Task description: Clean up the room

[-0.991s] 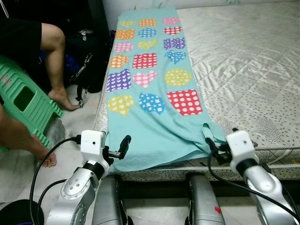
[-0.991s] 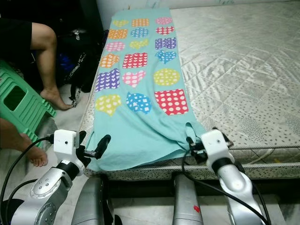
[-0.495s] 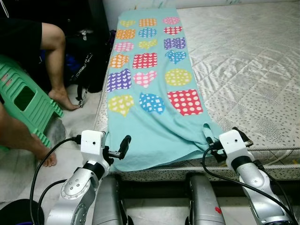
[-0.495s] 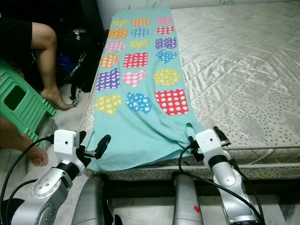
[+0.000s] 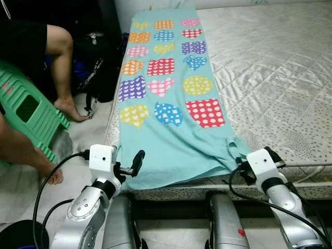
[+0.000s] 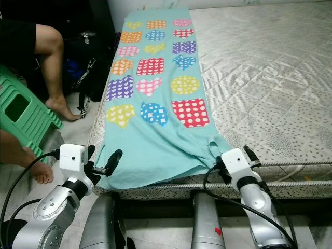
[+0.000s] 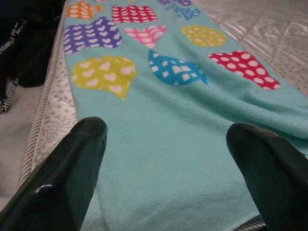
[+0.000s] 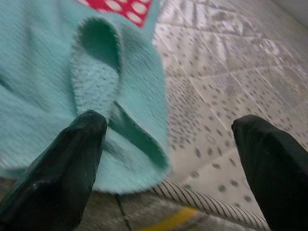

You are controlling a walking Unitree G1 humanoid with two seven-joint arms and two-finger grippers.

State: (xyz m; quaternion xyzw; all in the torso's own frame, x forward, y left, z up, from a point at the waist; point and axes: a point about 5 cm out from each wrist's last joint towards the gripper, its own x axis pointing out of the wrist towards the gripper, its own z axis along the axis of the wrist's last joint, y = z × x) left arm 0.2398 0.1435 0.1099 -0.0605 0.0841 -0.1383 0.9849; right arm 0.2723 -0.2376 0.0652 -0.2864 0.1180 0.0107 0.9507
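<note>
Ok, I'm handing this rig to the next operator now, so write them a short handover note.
Left gripper: open, at the near left corner of the teal blanket, holding nothing.
Right gripper: open, at the blanket's curled near right corner on the mattress, not gripping.
Blanket lies lengthwise along the mattress's left side, near edge hanging over.
A person's legs and a green stool are on the robot's left.
Done: grippers lined up at the corners.
Left: grasp both corners, fold.

Teal fleece blanket (image 5: 171, 111) with rows of colourful polka-dot hearts and shapes, spread flat lengthwise along the left side of the bed (image 5: 275, 78). Near edge hangs slightly over the bed's front; near right corner is folded up into a small loop.
</note>
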